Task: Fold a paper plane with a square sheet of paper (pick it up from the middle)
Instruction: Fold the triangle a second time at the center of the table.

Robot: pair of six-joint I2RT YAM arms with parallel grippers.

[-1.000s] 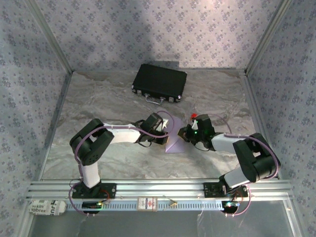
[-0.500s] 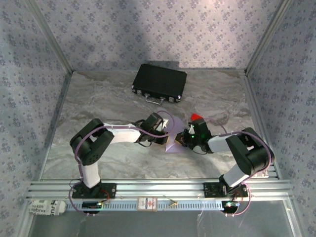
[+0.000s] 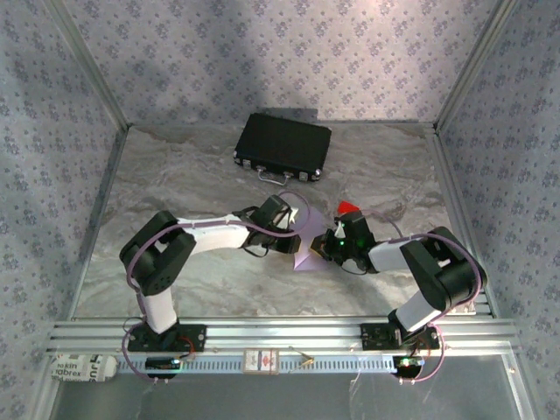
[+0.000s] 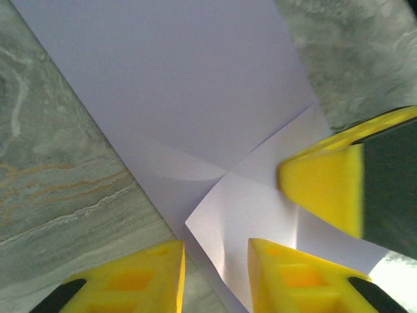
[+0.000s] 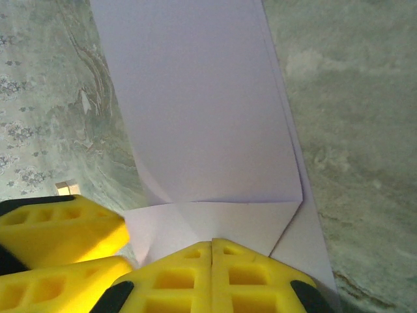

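The left gripper [image 4: 216, 255] is standing with its jaws apart. I am seeing nothing clamped in it. Only a folded corner of the sheet of paper [image 4: 182, 98] is showing through the gap, lying on the marbled table [image 4: 45, 163]. One of the right gripper's yellow fingers [image 4: 326, 189] is sitting over the same folded flap, just beside the left fingers.

The right gripper [image 5: 212, 246] is holding its two fingers pressed tight together, with no gap along the seam. Its tips are resting at the edge of a turned-over flap (whether a layer of paper is pinched between them, I cannot tell from here). In this wrist view the paper is running away from the fingers as a long pale lilac band. A straight fold line is lying across it close to the tips, and doubled edges are showing along its right side.

From above, I am watching both arms reaching inward and meeting low over the middle of the table, with the paper lying flat between and just in front of the two grippers. A small red block [image 3: 347, 207] is sitting just behind the right gripper. A black case [image 3: 283, 146] is lying towards the far edge, well apart from the paper.
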